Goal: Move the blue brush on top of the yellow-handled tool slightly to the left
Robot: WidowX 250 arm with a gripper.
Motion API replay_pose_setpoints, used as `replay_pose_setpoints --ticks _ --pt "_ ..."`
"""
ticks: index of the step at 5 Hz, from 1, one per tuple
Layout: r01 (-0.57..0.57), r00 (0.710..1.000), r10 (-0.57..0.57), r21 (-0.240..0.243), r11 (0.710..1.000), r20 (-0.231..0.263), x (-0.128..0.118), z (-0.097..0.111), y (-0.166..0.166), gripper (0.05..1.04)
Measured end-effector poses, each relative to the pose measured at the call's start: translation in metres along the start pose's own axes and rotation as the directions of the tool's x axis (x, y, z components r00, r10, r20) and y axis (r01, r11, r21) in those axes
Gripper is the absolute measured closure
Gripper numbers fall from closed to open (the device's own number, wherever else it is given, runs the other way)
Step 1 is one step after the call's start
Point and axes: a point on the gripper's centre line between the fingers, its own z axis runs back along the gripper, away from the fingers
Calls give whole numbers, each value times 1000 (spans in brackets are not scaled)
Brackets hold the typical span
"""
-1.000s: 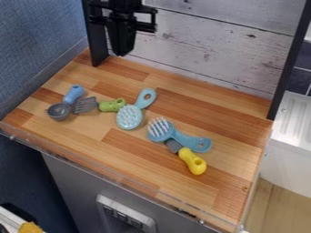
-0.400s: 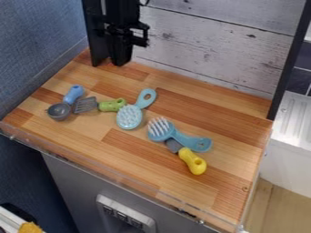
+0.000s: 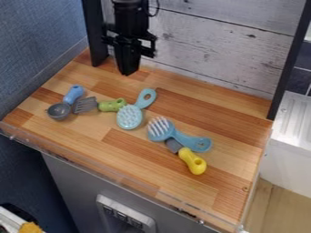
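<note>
Nearest, towards the near right corner of the tabletop [image 3: 200, 191], a yellow-handled tool [image 3: 193, 161] lies with its grey head partly under the handle of a blue brush [image 3: 159, 129] with white bristles. Beyond, by the left edge, a grey scoop [image 3: 59, 111] points its blue handle towards the far left corner. Just beside it is the slotted grey head of a green-handled turner [image 3: 112, 105], whose handle reaches a pale blue hairbrush [image 3: 129, 117] at mid-tabletop. The hairbrush's looped handle points to the far edge. Farthest, the pincer [image 3: 128, 73] hangs downward near that edge, towards the far left corner; whether it is open or closed, I cannot tell.
</note>
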Motion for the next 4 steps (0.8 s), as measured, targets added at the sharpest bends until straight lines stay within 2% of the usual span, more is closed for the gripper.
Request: replay_pose_setpoints --ticks 1,3,4 --pt "-56 998 56 -4 998 14 4 -4 -9 1028" --pt "-199 980 199 -12 980 2 6 -31 -17 1028" --pt "-203 979 203 -12 979 15 8 -36 -16 1028"
